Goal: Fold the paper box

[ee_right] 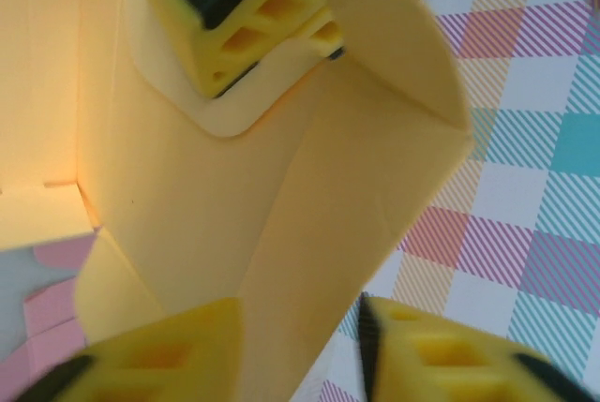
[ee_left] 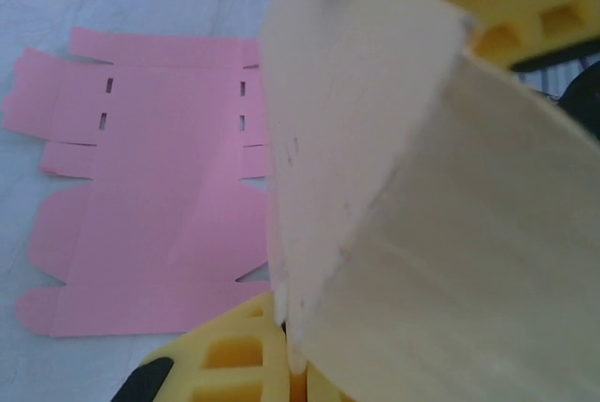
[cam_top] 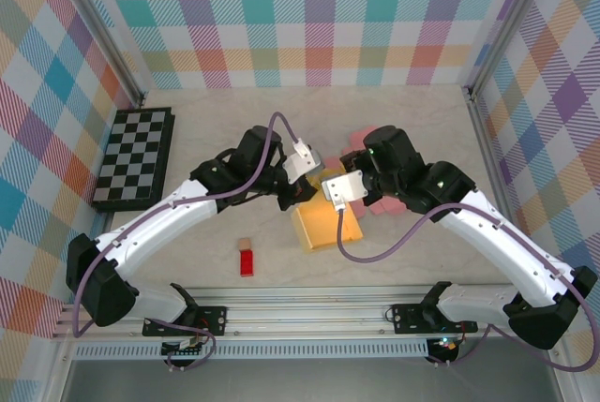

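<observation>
A partly folded yellow paper box (cam_top: 323,226) stands at the table's middle, between both arms. My left gripper (cam_top: 298,198) is shut on one of its panels. In the left wrist view the pale panel (ee_left: 394,186) is pinched at the gripper (ee_left: 298,350) between yellow fingers (ee_left: 225,364). My right gripper (cam_top: 330,203) is at the box from the right. In the right wrist view its fingers (ee_right: 159,364) stand apart around a box wall (ee_right: 309,261), the gripper (ee_right: 300,355) open. The left gripper's fingers (ee_right: 248,32) clamp a rounded flap above.
A flat pink paper cut-out (ee_left: 159,205) lies on the table beyond the box, partly under the right arm (cam_top: 384,203). A chessboard (cam_top: 136,158) sits at the left. A small red block (cam_top: 247,262) and a tan cube (cam_top: 245,244) lie near the front rail.
</observation>
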Robot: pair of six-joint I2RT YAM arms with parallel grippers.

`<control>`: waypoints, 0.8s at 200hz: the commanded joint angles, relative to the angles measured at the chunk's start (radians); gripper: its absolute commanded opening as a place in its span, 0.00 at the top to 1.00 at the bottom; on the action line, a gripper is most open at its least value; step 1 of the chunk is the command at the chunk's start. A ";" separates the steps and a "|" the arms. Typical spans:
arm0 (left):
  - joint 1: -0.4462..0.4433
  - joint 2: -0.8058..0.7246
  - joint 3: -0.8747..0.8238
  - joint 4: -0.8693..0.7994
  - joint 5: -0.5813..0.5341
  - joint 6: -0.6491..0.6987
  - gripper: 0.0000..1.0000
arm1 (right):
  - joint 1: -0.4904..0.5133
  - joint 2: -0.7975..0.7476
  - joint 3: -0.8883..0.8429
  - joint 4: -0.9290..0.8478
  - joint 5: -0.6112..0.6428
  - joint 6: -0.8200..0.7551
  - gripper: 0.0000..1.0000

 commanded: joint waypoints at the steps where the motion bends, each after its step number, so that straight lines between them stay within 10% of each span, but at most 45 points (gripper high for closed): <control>1: -0.009 -0.013 -0.052 0.076 -0.050 0.010 0.99 | -0.055 -0.017 0.014 0.065 -0.067 0.155 0.43; 100: -0.017 0.001 -0.299 0.544 -0.377 -0.119 0.97 | -0.597 0.313 0.125 0.189 -0.320 1.599 0.22; 160: -0.129 0.030 -0.428 0.708 -0.620 -0.013 0.97 | -0.635 0.642 0.388 0.054 -0.578 1.772 0.29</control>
